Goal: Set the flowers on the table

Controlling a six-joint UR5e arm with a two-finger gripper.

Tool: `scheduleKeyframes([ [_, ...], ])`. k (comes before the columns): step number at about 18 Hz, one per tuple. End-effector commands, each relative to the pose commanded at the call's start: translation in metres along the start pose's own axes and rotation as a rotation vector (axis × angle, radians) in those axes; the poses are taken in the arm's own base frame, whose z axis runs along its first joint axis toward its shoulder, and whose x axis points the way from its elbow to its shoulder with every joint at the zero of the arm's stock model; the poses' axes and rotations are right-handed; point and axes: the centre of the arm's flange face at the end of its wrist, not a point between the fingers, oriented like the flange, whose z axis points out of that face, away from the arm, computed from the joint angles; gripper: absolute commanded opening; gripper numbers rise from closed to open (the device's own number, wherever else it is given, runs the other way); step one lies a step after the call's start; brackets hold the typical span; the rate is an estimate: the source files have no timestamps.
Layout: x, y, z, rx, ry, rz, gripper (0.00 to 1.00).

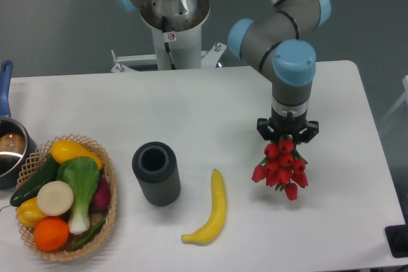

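Gripper (287, 133) is clamped on the flowers (281, 169). Bunch is held crosswise in it, blooms toward the camera; it is clearly gripped.

camera: fixed, high front | looks down across table (210, 93) toward arm base | mid-range

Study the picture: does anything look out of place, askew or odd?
Only the flowers: the bunch is held crosswise in the gripper, blooms toward the camera, over the table, not lying on it. Nothing looks spilled or damaged.
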Motion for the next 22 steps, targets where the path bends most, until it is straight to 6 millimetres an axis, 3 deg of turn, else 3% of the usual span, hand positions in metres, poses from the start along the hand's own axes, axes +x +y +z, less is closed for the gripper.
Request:
scheduleKeyframes([
  [2,-0.003,-0.003,-0.001,0.006,-0.002,0.001,0.49],
  [3,-0.003,-0.003,-0.004,0.011,-0.005,0.005,0.55],
  [5,-0.008,-0.007,-0.011,0.021,-0.02,0.007,0.87],
  [7,-0.013,-0.01,-0.019,0.034,-0.033,0.007,1.0],
  [10,-0.022,-0.015,-0.042,0.069,-0.069,0.003,1.0],
  [15,-0.041,-0.017,-0.11,0.143,-0.147,0.008,1.0],
  [22,-0.06,0.014,-0.106,0.039,-0.053,0.385,1.0],
])
